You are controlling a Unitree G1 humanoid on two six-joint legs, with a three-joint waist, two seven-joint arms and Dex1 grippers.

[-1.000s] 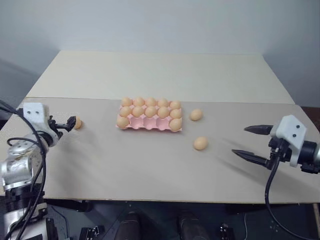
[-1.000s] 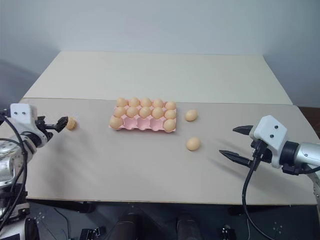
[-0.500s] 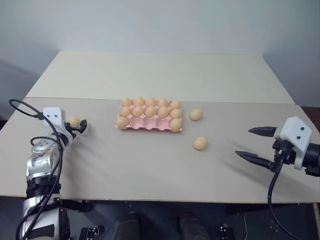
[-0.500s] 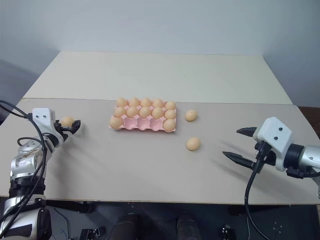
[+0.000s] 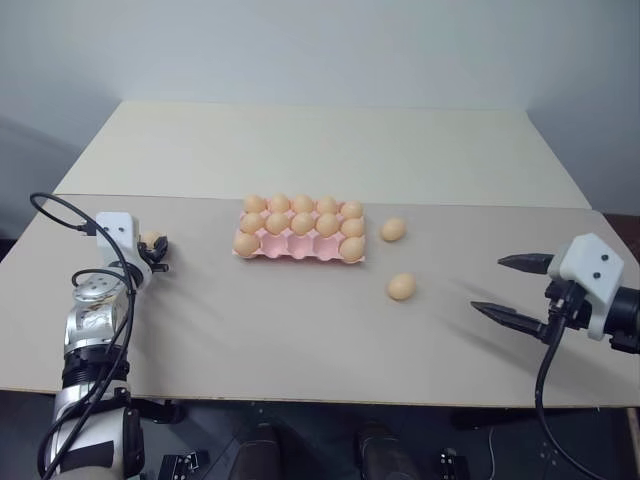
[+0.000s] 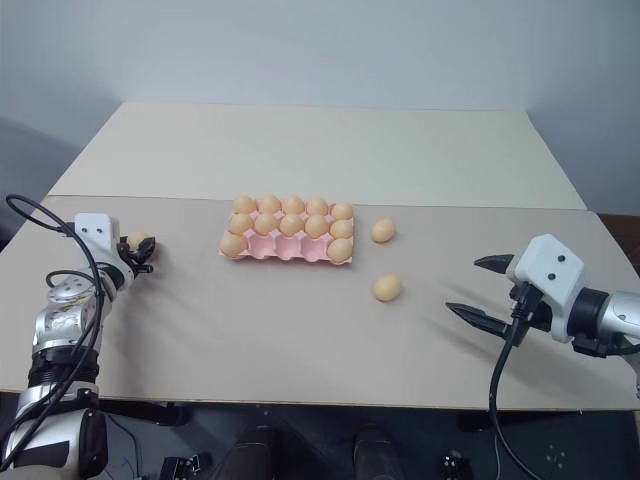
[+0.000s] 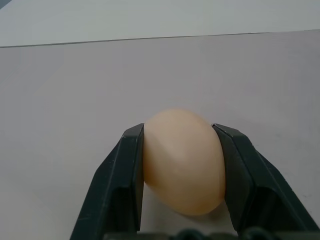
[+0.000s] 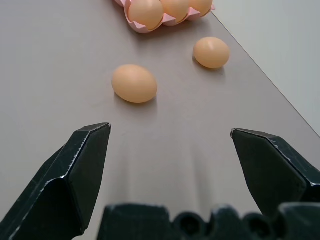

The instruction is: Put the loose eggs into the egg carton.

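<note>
At the table's left side, my left gripper (image 5: 153, 246) is shut on a loose egg (image 7: 182, 160), which rests low over the tabletop with a black finger (image 7: 125, 190) pressed on each side. The pink egg carton (image 5: 298, 253) lies in the middle of the table. Its back two rows are full, and the near row has an egg at each end with bare cups between. Two more loose eggs lie to the right of it, one (image 5: 393, 229) beside its right end and one (image 5: 401, 287) nearer me. My right gripper (image 5: 487, 284) hovers open further right, aimed at them.
The beige tabletop (image 5: 300, 340) runs wide in front of the carton. A paler table section (image 5: 320, 150) joins it behind, along a seam. The table's near edge runs close under both arms.
My left gripper slid in around the egg at the left and closed on it. The right gripper stayed open and in place.
</note>
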